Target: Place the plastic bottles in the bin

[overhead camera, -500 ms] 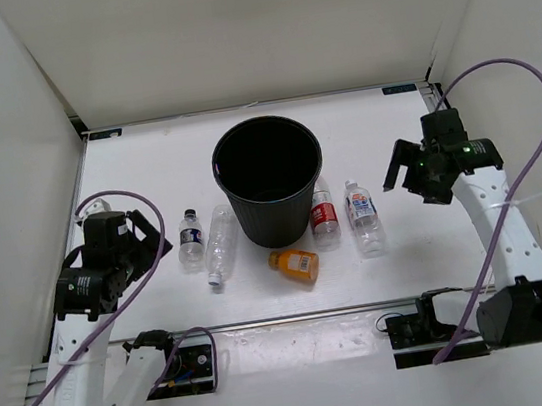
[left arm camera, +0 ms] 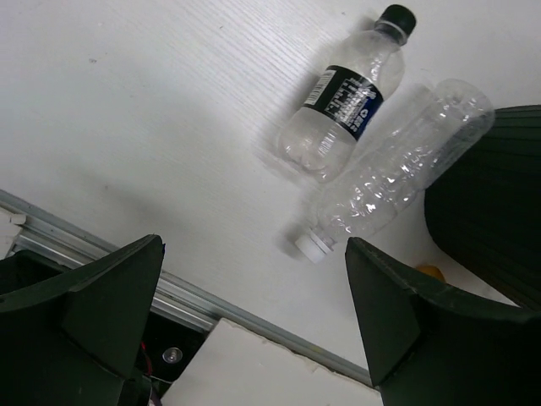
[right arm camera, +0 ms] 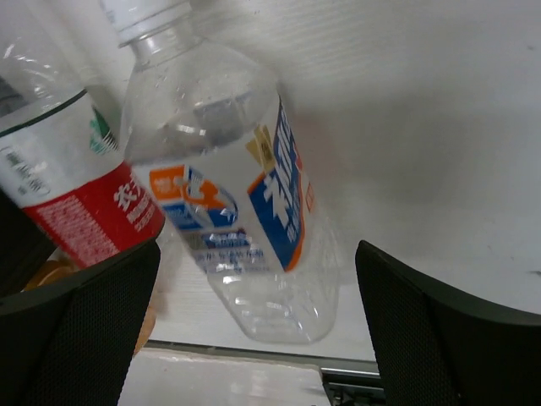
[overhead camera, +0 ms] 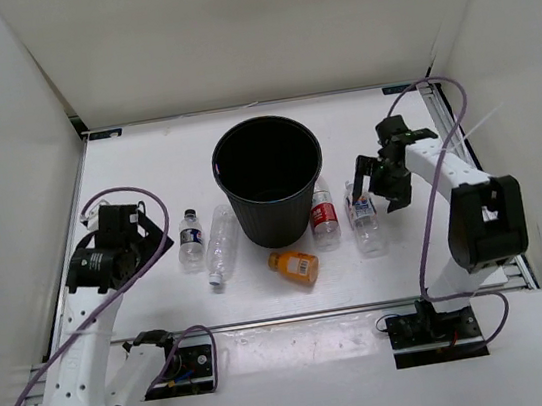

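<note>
White table: R jaws spread by white-blue bottle; L jaws spread, empty; bin mid-table.

Ahead of the right gripper, the frame edge is cropping the white-blue bottle at its cap. One finger is masking the orange bottle; beside it, the red-label bottle is running off-frame.

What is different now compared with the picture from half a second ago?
The right gripper swung inward and now hangs open over the white-blue label bottle, not gripping it. The left gripper shifted only slightly, open. The other bottles and the bin stayed put.
</note>
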You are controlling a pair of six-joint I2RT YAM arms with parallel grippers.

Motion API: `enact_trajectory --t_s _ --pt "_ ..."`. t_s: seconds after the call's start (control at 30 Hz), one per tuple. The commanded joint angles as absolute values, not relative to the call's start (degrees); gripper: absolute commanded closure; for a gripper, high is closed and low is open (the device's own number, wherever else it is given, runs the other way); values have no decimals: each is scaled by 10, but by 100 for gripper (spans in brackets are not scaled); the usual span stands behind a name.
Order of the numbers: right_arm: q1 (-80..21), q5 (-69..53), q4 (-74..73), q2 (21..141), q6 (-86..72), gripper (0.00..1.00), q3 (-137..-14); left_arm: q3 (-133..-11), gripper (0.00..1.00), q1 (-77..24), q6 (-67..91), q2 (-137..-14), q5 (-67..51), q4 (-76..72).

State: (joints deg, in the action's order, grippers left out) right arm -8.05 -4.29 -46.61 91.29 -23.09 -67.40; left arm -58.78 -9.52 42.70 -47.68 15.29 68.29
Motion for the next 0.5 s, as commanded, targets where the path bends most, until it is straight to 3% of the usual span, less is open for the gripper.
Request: enact_trajectory --t_s 0.0,0.1,0.27,0.33,0.4,0.47 --pt "-86 -67 -438 960 -243 0 -693 -584 0 -98 448 -498 182 675" --pt "-91 -80 -432 1002 -257 0 -693 -584 0 -98 448 -519 182 669" --pt "-84 -52 -457 1014 -274 35 -707 -596 0 -98 468 -559 188 664" --pt "-84 -36 -496 985 -285 41 -718 -604 0 -98 484 -579 217 678" --pt "-97 -11 -533 949 -315 56 -752 -604 0 -92 510 -591 237 683" --pt "-131 20 -564 871 -336 56 -791 -604 0 -92 515 -605 243 678"
